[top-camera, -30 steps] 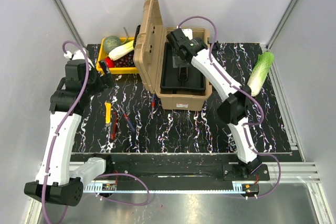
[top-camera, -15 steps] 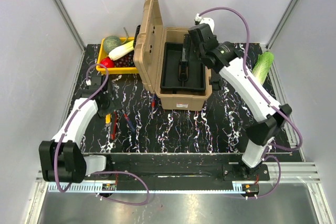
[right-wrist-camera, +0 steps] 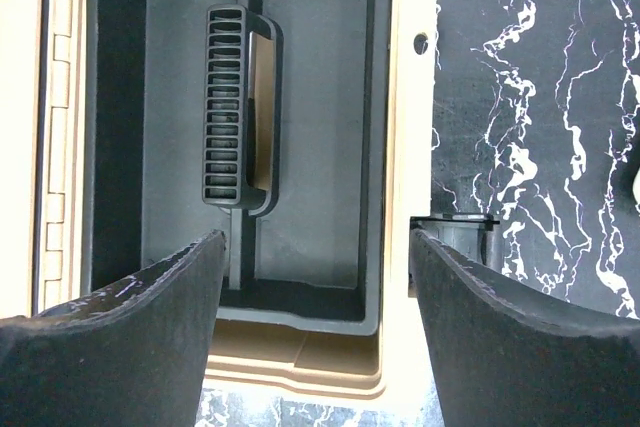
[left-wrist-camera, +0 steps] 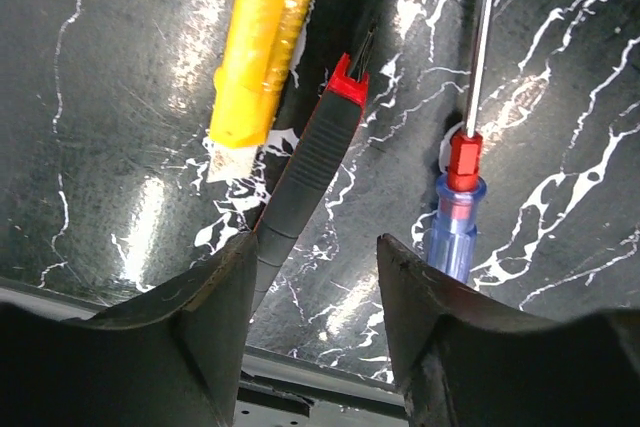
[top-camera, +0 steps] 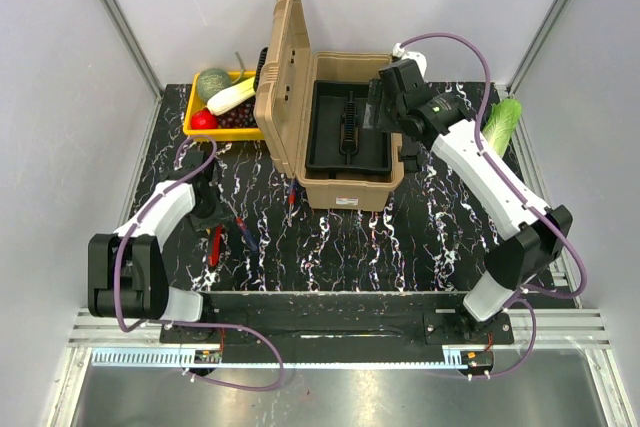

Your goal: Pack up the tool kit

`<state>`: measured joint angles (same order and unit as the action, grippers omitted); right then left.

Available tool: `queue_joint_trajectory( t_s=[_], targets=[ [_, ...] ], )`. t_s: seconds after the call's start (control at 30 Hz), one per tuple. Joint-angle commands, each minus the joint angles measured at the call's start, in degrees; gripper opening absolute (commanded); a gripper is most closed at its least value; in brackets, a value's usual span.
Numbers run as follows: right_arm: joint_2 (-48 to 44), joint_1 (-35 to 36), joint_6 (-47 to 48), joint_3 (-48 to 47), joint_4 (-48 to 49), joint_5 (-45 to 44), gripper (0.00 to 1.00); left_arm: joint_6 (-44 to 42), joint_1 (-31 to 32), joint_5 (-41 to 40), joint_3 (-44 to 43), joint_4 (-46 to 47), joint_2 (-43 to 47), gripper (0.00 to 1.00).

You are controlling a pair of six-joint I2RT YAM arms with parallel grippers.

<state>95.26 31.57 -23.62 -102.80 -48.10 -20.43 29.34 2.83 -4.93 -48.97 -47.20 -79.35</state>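
1. The big tan ribbed plastic toolbox (top-camera: 345, 190) sits about mid-way on the black white-veined mat (top-camera: 400, 237). Its lid (top-camera: 283, 67) stands upright and the black inner tray (right-wrist-camera: 310, 67) is seated inside.
2. The right gripper (right-wrist-camera: 318, 242) hangs above the tray, fingers spread wide with nothing in them.
3. The left gripper (left-wrist-camera: 315, 252) is down low over the loose tools left of the box, jaws partway apart. They straddle the grey-handled tool with a red tip (left-wrist-camera: 315, 157), which lies right against one finger with a gap on the other side, so it isn't clamped.
4. The yellow-handled tool (left-wrist-camera: 262, 42) lies just beside that one, and the blue-handled screwdriver with a red collar (left-wrist-camera: 455, 212) lies on its other side. Both are flat on the mat.
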Motion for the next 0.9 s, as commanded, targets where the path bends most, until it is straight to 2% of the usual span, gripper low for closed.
queue_joint_trajectory(
  t_s=[0.0, 0.4, 0.63, 0.8, 0.87],
  targets=[
    [-5.1, -1.1, -1.5, 0.4, 2.8, 2.0, 0.79, 0.1, 0.0, 1.1, 0.9, 5.3, -3.9, 0.55],
    [-9.7, -2.2, -4.6, 3.8, 1.0, 6.9, 0.79, -1.5, 0.0, 4.0, 0.2, 6.0, -8.4, 0.63],
    [-13.7, -2.7, -6.8, 10.0, 3.0, 11.5, 0.79, -2.6, 0.2, 6.9, 0.3, 5.1, -8.6, 0.59],
    [-16.9, -2.7, -8.0, 14.6, 4.2, 13.7, 0.79, -2.9, 1.9, 6.2, 1.3, 4.6, -8.4, 0.67],
    [-17.8, -2.7, -7.9, 15.0, 4.4, 14.4, 0.8, -1.5, 2.8, 5.9, 1.3, 4.6, -8.9, 0.67]
  ],
)
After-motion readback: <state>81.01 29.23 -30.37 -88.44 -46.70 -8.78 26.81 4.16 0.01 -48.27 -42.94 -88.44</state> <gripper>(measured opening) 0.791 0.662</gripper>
